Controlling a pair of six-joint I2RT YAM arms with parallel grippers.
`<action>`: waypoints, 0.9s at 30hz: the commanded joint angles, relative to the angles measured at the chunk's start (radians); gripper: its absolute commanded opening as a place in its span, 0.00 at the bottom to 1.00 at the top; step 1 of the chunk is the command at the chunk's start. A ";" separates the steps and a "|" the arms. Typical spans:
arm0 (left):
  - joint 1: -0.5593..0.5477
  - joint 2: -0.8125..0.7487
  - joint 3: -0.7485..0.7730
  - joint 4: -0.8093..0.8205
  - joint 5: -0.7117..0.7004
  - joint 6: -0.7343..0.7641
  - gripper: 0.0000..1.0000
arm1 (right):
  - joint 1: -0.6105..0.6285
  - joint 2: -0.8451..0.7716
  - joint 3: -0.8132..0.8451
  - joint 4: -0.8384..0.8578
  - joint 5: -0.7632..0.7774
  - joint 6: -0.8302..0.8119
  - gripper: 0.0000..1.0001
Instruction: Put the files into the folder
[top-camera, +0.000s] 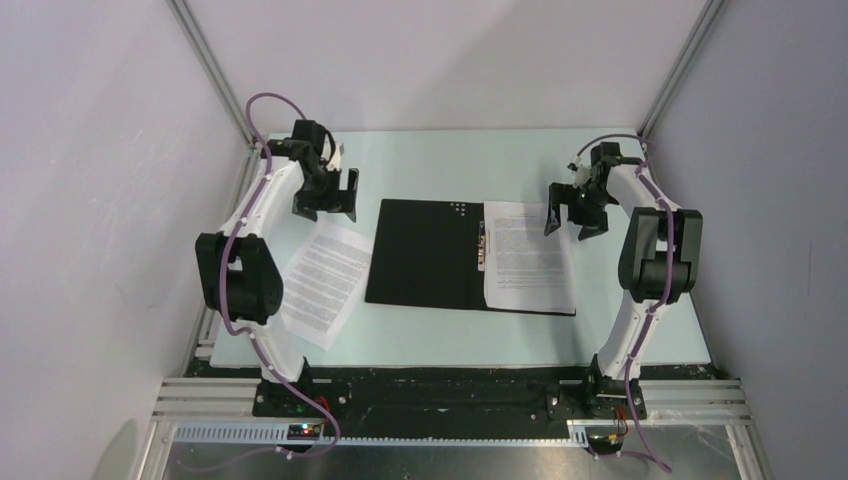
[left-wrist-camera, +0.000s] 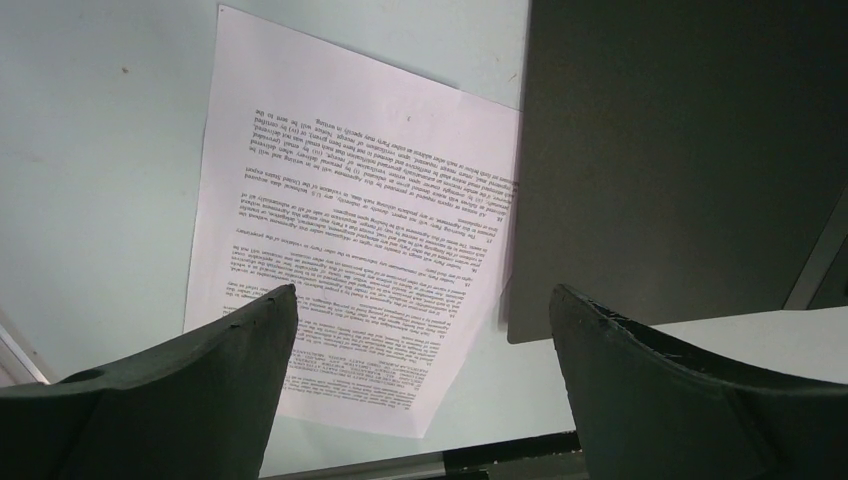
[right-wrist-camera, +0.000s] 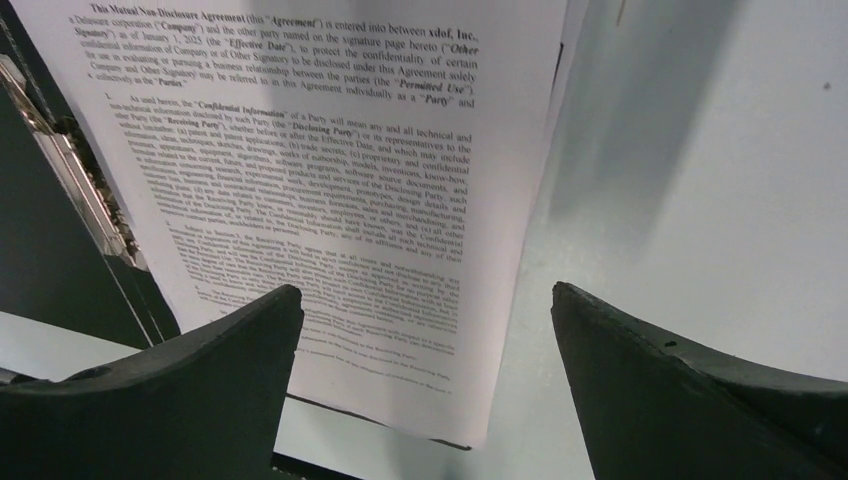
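The folder (top-camera: 425, 253) lies spread open at the table's middle, black inside up, with a metal clip (top-camera: 483, 243) along its spine. One printed white sheet (top-camera: 528, 256) lies on the folder's right half; it also shows in the right wrist view (right-wrist-camera: 330, 180) beside the clip (right-wrist-camera: 70, 175). A second sheet (top-camera: 325, 280) lies tilted on the table left of the folder, its edge by the folder's side (left-wrist-camera: 690, 150); it shows in the left wrist view (left-wrist-camera: 360, 240). My left gripper (top-camera: 325, 197) is open and empty above the table's far left. My right gripper (top-camera: 573, 214) is open and empty above the folder's far right corner.
The pale table (top-camera: 460, 345) ends in a black rail (top-camera: 440, 385) at the near edge. Grey walls and metal posts (top-camera: 215, 70) close in the left, far and right sides. The arm bases stand at the near edge.
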 joint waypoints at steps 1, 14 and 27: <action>0.004 -0.040 -0.012 0.014 0.020 -0.010 1.00 | -0.001 0.063 0.053 0.021 -0.060 0.038 1.00; 0.004 -0.068 -0.028 0.018 0.028 0.002 1.00 | 0.053 0.106 0.079 -0.005 -0.138 0.103 0.99; 0.003 -0.053 -0.021 0.026 -0.086 -0.002 1.00 | 0.091 0.052 0.076 -0.057 0.027 0.163 0.99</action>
